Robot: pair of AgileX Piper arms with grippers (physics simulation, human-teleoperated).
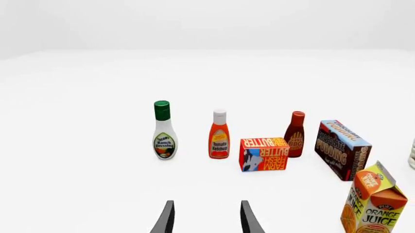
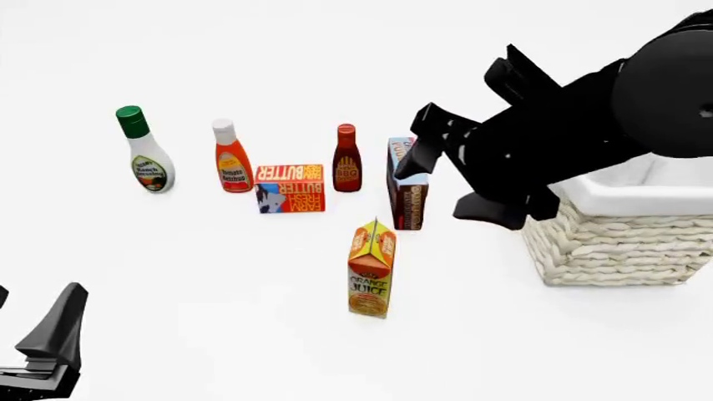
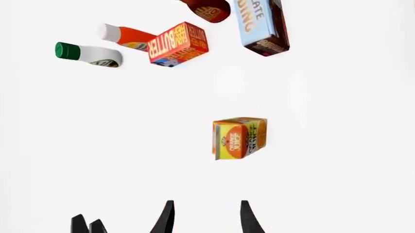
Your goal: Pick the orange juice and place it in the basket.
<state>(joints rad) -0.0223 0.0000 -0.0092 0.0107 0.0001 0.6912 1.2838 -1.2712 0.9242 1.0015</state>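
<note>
I have the right gripper [image 3: 204, 218] spread wide with nothing between its fingers, and the juice [image 3: 239, 138] stands ahead of it, well apart, a touch to one side of the finger line. From the front, that arm hangs above the basket [image 2: 624, 242], which sits beside and below it; the juice [image 2: 372, 269] stands upright on the table [image 2: 223, 267], nearer me than the gripper and clear of the basket. My left gripper [image 1: 204, 218] is also parted and holds nothing. Beyond its fingers I see the ranch bottle [image 1: 164, 131], ketchup [image 1: 219, 135], butter box [image 1: 263, 154], BBQ bottle [image 1: 296, 134] and pudding box [image 1: 341, 149], with the juice [image 1: 374, 201] off to the side.
</note>
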